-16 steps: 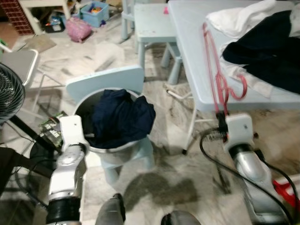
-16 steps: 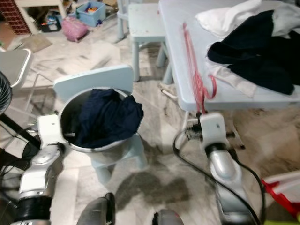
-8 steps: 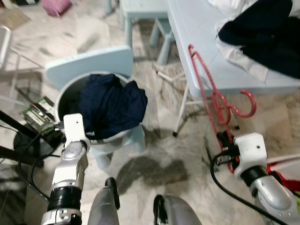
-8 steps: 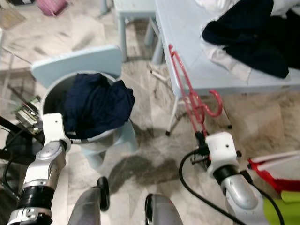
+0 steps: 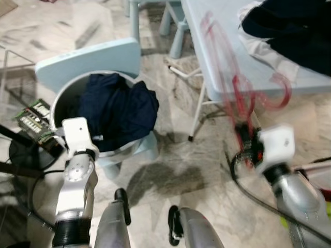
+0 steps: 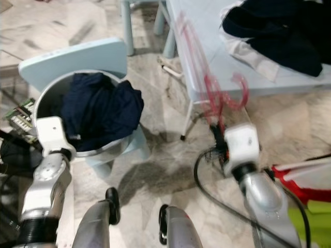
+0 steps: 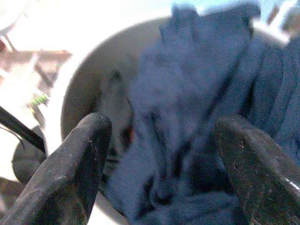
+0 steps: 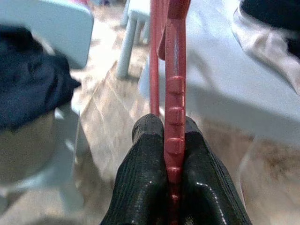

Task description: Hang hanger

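Clearly the right gripper (image 8: 172, 154) is clamped on the red hanger (image 8: 174, 70) (left gripper (image 7: 159, 164) spread wide).

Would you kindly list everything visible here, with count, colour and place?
Hanger: one, red, clamped in the right gripper, in front of the table edge.
Table: one, pale blue, on the robot's right.
Clothes pile: dark and white garments, on the table.
Basin: one, grey, on a small chair.
Garment: one, navy, in the basin.
Chair: one, pale blue, under the basin.
Stool: one, pale blue, beyond the table corner.
Circuit board: one, green, left of the basin.
Left gripper: open, over the basin.
Right gripper: shut on the hanger.
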Tool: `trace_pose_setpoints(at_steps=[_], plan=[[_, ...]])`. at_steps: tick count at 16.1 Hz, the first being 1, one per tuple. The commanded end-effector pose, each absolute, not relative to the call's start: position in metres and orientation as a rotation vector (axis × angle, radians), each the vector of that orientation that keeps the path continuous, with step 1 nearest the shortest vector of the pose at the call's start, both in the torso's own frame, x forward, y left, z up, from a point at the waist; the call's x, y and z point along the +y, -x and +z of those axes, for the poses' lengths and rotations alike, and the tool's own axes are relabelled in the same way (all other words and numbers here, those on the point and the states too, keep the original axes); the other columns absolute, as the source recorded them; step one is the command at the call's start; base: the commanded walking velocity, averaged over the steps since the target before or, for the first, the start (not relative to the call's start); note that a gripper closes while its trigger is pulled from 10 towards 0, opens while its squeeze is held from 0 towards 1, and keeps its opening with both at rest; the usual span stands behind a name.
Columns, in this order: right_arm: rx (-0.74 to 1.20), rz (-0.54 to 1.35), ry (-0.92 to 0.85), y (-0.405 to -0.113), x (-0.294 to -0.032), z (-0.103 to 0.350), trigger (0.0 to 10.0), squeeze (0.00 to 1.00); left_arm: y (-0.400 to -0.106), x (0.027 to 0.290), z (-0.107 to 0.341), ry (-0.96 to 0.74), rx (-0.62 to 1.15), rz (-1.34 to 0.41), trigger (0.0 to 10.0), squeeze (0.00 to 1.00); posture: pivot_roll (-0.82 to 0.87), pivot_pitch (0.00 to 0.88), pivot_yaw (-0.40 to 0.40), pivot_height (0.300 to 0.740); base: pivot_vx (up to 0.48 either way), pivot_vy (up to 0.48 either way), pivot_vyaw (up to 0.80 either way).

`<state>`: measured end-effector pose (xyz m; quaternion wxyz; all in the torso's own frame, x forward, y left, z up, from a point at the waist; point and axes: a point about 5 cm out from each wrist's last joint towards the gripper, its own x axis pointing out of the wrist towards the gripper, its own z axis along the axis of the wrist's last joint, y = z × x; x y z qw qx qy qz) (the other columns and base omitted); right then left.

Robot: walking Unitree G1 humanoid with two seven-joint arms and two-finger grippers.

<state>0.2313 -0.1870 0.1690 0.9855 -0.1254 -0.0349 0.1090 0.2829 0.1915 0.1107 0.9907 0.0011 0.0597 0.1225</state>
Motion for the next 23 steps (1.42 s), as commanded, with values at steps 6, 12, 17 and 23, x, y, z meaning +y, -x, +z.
trace_pose_setpoints(at_steps=[6,12,17,23], plan=[[-0.104,0.208,0.171,-0.265,-0.163,0.153,10.0,0.00,-0.253,0.189,0.124,-0.065,0.044,0.200,10.0,0.00,0.01,0.171,-0.031,0.740,0.000,0.000,0.08],[-0.179,0.158,0.172,-0.290,-0.166,0.156,10.0,0.00,-0.271,0.182,0.134,-0.061,0.004,0.151,10.0,0.00,0.02,0.116,0.003,0.740,0.000,0.000,0.27],[-0.188,0.156,0.167,-0.289,-0.164,0.152,10.0,0.00,-0.277,0.182,0.135,-0.070,-0.003,0.135,10.0,0.00,0.01,0.114,0.001,0.740,0.294,0.000,0.00],[-0.195,0.172,0.184,-0.290,-0.166,0.153,10.0,0.00,-0.275,0.178,0.130,-0.054,0.011,0.134,10.0,0.00,0.00,0.125,-0.009,0.740,0.345,0.000,0.00]])
